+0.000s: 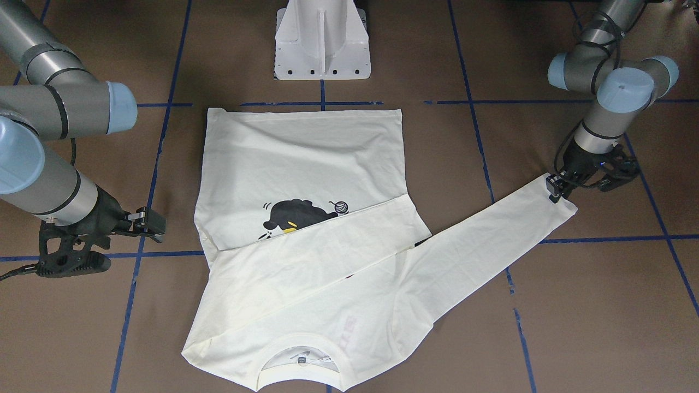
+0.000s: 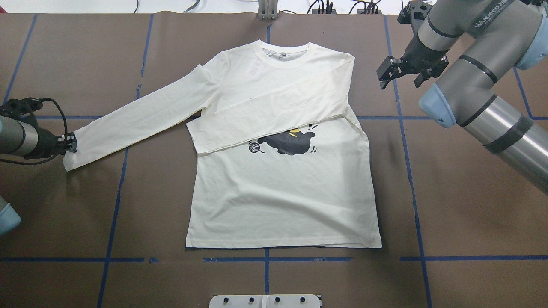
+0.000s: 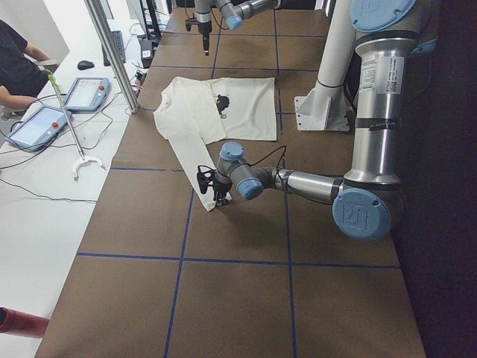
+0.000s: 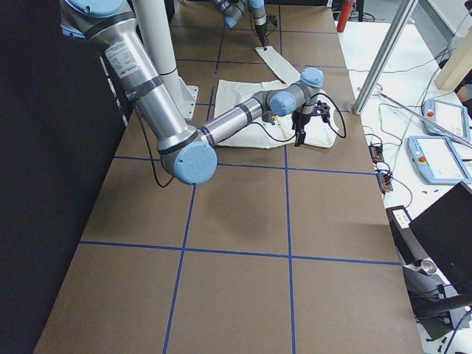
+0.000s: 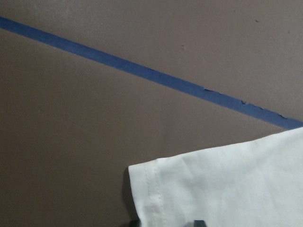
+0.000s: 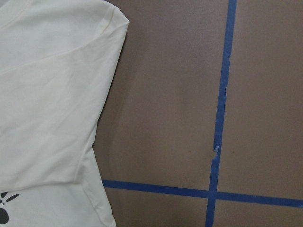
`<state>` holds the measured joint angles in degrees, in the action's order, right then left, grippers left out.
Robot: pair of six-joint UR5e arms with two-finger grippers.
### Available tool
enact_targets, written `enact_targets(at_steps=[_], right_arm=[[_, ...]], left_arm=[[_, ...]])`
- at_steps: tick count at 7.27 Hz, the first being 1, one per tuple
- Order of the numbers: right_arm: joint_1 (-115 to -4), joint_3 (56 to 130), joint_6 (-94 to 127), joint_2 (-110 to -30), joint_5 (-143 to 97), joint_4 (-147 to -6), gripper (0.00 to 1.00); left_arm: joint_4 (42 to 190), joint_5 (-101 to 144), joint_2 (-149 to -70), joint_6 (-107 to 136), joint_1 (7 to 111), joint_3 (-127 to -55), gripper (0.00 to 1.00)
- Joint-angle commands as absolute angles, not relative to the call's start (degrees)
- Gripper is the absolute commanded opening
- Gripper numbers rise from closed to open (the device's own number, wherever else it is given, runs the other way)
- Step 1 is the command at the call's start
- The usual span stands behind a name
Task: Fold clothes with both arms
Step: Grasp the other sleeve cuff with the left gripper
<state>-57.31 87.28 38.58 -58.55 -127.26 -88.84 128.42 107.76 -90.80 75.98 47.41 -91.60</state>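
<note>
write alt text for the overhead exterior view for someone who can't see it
A cream long-sleeved T-shirt with a black cat print lies face up on a brown table, one sleeve folded across the chest and the other sleeve stretched left. The left arm has its jaws at that cuff; the right arm holds its jaws open beside the shirt's shoulder.

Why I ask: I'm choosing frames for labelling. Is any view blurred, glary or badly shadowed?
Overhead exterior: sharp and evenly lit, creases in the T-shirt readable. Exterior front-facing: sharp, only soft shadows. Left wrist-mounted: slightly soft, the sleeve cuff bright yet its stitching shows. Exterior left and exterior right: the robot-side edge is black.
</note>
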Motion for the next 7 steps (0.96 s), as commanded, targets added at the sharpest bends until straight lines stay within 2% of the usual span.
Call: enact_targets(at_steps=[1, 3, 4, 7], right_arm=[[-57.3, 87.28, 38.58, -58.62, -127.27, -88.86, 1.0], [-57.3, 87.36, 38.5, -59.06, -127.35, -88.77, 1.0], [-57.48, 87.97, 38.41, -60.28, -127.53, -88.68, 1.0], [-58.71, 94.1, 38.23, -69.39, -127.88, -88.42, 1.0]], left_arm=[[128.41, 108.02, -90.79, 76.2, 47.2, -92.02, 0.0], [127.1, 108.19, -90.88, 76.2, 47.2, -96.3, 0.0], [121.09, 108.19, -92.97, 75.51, 47.2, -99.11, 0.0], [104.38, 107.75, -109.37, 74.45, 47.98, -99.32, 0.0]])
